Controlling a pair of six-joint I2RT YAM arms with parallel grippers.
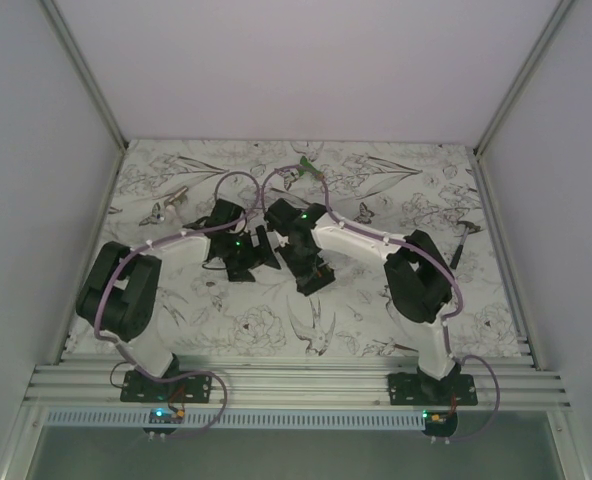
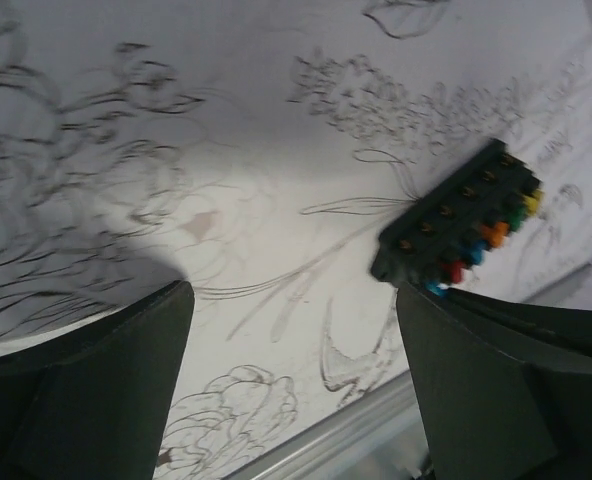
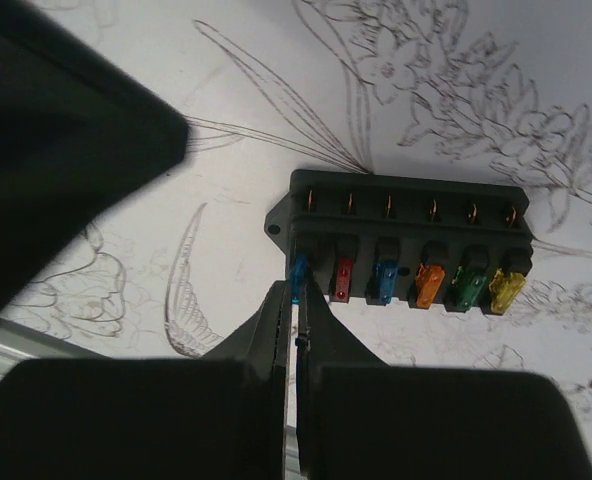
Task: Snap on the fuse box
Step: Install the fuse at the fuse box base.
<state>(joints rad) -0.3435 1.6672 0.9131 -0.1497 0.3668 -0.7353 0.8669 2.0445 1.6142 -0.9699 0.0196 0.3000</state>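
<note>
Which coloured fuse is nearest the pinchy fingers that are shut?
The blue fuse at the end of the row, right at the tips of the shut right gripper. The other blue fuse sits two slots along, past the red fuse.

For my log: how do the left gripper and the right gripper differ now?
The left gripper is open, nothing between its fingers; the right gripper is shut. The right gripper's tips reach the end blue fuse in the fuse box; the left gripper hangs beside it. Both are black.
</note>
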